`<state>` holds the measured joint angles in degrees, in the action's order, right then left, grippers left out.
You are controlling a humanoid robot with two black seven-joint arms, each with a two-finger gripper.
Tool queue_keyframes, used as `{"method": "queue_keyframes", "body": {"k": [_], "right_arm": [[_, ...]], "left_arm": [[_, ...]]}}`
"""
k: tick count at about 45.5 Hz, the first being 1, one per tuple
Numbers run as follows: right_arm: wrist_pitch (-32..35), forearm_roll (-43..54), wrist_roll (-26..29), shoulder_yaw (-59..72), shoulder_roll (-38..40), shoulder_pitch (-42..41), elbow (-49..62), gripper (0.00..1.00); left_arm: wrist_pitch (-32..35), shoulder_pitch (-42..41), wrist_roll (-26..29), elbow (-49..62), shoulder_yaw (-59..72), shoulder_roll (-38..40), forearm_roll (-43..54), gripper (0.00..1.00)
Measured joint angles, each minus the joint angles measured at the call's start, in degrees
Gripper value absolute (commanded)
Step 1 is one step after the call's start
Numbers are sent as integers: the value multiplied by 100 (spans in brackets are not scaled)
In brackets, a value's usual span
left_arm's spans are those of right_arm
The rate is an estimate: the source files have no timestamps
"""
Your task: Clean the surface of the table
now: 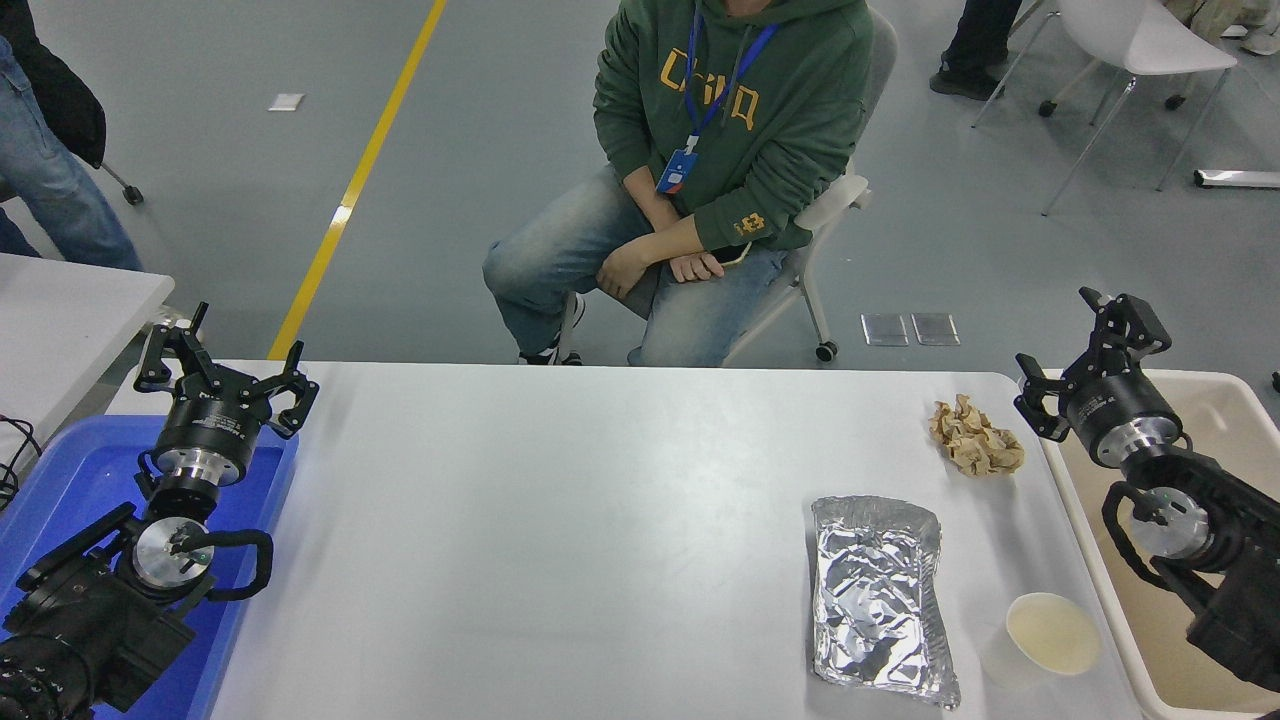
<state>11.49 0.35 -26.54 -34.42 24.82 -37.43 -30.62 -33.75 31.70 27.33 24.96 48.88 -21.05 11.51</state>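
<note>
Currently: smooth white-grey table surface [560, 520] holds crumpled brown paper [975, 438], silver foil tray [878, 598], translucent cup [1050, 634] | right gripper [1072, 352] spread, empty, above beige bin [1235, 400] | left gripper [225, 372] spread, parked | clearing apparently unstarted.

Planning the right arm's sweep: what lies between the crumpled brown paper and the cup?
In the head view, only bare table surface lies between the crumpled brown paper and the cup.

Foil tray [880, 598] left of paper wad [976, 438] & cup [1050, 633].
</note>
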Motion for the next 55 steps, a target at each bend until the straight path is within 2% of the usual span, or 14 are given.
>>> {"method": "queue_keyframes", "body": {"k": [55], "right_arm": [[51,-24,-18,-27,-162,-109,-78,100]], "left_arm": [[0,-6,35,0,7,3,0,100]]}}
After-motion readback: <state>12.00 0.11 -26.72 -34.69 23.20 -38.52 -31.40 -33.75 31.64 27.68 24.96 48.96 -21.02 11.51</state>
